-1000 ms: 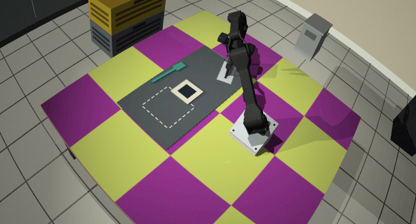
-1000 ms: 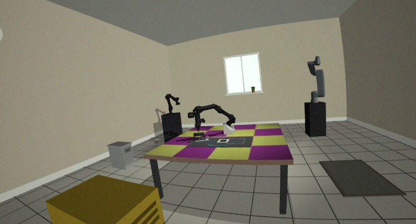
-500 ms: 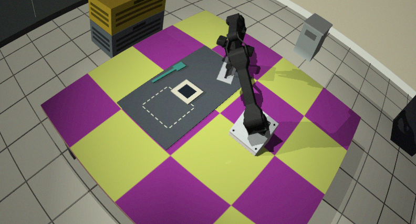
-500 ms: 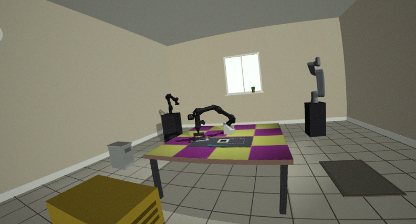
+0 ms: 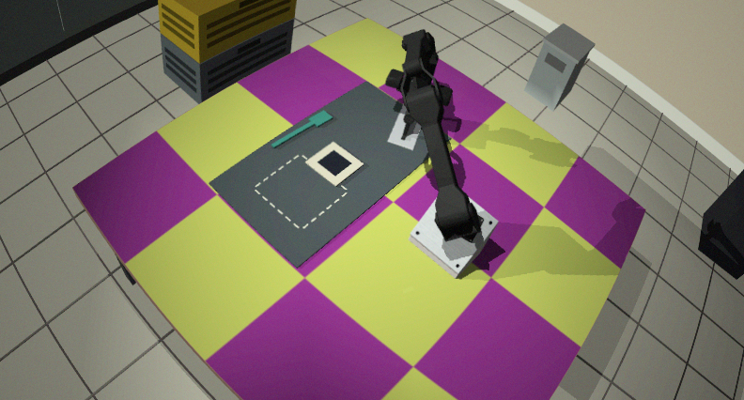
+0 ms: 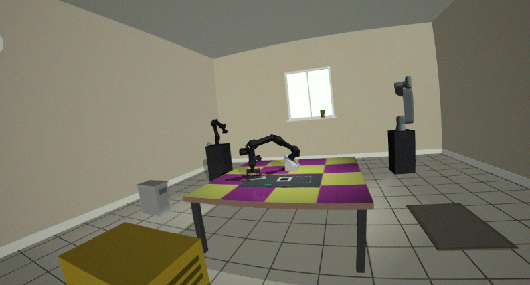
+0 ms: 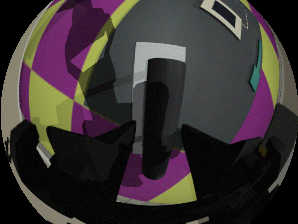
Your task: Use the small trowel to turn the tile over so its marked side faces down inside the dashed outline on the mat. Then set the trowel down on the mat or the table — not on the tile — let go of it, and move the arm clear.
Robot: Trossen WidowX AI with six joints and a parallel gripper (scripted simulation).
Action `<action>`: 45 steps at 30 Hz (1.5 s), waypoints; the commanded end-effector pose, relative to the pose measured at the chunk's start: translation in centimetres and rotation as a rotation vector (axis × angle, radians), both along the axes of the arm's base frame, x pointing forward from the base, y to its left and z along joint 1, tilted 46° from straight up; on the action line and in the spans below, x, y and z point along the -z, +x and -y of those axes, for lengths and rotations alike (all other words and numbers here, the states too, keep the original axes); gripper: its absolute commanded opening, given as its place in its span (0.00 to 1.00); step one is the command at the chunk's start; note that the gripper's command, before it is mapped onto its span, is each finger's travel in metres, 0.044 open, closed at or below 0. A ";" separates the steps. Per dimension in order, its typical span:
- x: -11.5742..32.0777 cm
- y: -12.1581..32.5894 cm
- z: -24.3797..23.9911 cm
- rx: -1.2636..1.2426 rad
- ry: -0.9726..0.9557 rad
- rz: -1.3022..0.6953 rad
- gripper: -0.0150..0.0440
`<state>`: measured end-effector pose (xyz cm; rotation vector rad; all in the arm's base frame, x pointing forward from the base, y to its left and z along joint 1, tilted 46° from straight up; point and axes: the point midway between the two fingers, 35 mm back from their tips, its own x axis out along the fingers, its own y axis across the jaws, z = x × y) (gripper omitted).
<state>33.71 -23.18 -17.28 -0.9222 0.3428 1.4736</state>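
The tile (image 5: 334, 162) (image 6: 284, 179) (image 7: 223, 13) lies flat on the dark mat (image 5: 288, 243) (image 7: 215, 80), its dark square mark facing up. It overlaps one edge of the dashed outline (image 5: 301, 227) and lies mostly outside it. The trowel (image 5: 404, 143) (image 7: 160, 51) has a light grey blade and a thick black handle; its blade rests at the mat's far end. My gripper (image 6: 253, 172) (image 7: 158, 127) is partly open and low over the trowel. In the wrist view its fingers stand on both sides of the handle, with gaps showing. In the top view the arm hides part of it.
A teal long-handled tool (image 5: 299, 131) (image 6: 276, 185) (image 7: 256, 75) lies along the mat's edge, beside the tile. The arm's white base (image 5: 429, 236) stands on the chequered table. Stacked crates (image 5: 228, 27) and a grey bin (image 5: 559, 67) stand on the floor beyond the table.
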 end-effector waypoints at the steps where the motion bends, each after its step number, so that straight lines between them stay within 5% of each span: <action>1: 0.2 0.0 -0.2 -0.005 0.004 0.006 0.49; 24: 0.2 0.0 -0.2 -0.001 0.005 0.002 0.47; 45: 0.2 0.0 -0.2 0.418 0.079 -0.410 0.47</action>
